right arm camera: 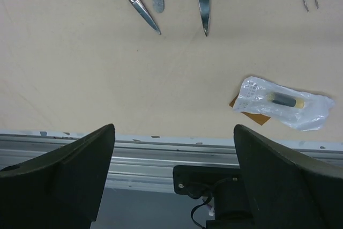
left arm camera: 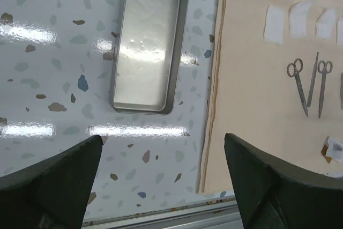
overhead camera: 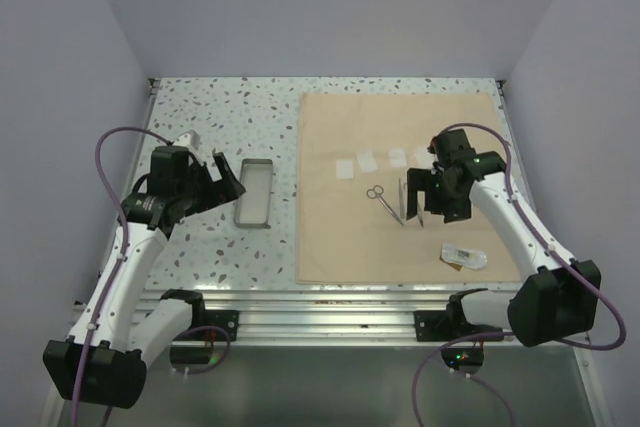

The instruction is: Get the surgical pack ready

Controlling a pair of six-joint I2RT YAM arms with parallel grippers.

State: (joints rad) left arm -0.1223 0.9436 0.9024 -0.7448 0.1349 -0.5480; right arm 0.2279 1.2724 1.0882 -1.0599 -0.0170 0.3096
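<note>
Table [overhead camera: 200,112]: speckled; tan cloth [overhead camera: 340,242] on right half.
Tray [overhead camera: 254,192]: long axis near-to-far, left of cloth.
Scissors [overhead camera: 380,199]: tips toward near edge.
Left gripper [left arm camera: 163,140], right gripper [right arm camera: 174,127]: spread, empty.

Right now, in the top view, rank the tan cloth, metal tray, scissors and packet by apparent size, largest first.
1. tan cloth
2. metal tray
3. scissors and packet: similar length, the packet broader; too close to rank.

Left white-and-black arm [overhead camera: 120,267] is bent at the elbow, left claw [overhead camera: 228,180] spread wide, gripping nothing. Right white-and-black arm [overhead camera: 510,222] bent likewise, right claw [overhead camera: 432,209] spread wide, gripping nothing.
</note>
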